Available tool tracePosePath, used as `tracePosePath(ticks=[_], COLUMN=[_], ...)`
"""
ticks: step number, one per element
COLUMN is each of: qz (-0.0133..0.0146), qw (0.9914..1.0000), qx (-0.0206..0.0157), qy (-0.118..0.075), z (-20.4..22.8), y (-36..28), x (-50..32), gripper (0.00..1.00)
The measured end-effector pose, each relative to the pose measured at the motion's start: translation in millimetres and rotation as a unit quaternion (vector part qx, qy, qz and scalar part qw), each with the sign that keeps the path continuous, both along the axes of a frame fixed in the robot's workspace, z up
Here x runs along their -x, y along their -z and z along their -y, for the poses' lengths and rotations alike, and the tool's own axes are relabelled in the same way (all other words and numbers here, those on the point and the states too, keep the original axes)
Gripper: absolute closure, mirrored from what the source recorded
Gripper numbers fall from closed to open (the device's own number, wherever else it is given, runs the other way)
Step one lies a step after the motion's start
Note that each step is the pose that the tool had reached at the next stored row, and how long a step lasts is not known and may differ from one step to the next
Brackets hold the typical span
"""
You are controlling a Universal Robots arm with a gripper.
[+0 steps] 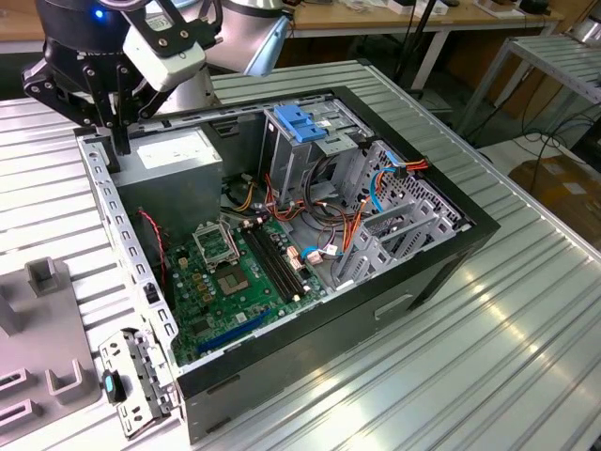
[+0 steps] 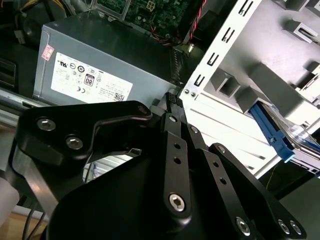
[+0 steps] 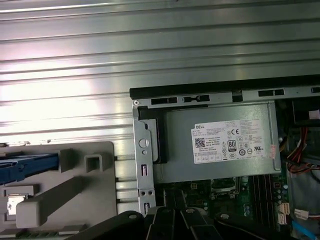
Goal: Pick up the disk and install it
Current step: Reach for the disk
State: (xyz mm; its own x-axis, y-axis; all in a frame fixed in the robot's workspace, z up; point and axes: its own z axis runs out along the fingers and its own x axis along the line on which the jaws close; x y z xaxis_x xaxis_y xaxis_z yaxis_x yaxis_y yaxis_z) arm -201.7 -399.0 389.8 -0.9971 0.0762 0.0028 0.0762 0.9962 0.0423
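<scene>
The disk (image 3: 22, 166) lies in a grey holder (image 3: 80, 187) beside the open computer case; I see its blue side rail and little else of it. In the second wrist view the disk (image 2: 280, 134) shows the same blue rail with a strip of silver behind it. My gripper (image 1: 115, 146) hangs over the case's back corner, above the edge by the power supply, well apart from the disk. Its black fingers look shut with nothing between them in both wrist views, gripper (image 2: 173, 100), gripper (image 3: 172, 212).
The case (image 1: 441, 258) lies open on a ribbed metal table (image 1: 488, 357). Inside are a grey power supply (image 1: 174, 160), a motherboard (image 1: 235, 272), loose cables and a metal drive cage with a blue latch (image 1: 300, 122). The grey holder (image 1: 42, 329) sits at the exterior view's left.
</scene>
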Motion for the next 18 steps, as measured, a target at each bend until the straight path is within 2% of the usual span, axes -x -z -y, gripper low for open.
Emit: tracePosePath(ticks=[18], qz=[-0.002], qw=[1.0], qx=[0.0], qy=[0.0], z=[0.0], y=[0.6], x=[16.7], gripper=[0.89])
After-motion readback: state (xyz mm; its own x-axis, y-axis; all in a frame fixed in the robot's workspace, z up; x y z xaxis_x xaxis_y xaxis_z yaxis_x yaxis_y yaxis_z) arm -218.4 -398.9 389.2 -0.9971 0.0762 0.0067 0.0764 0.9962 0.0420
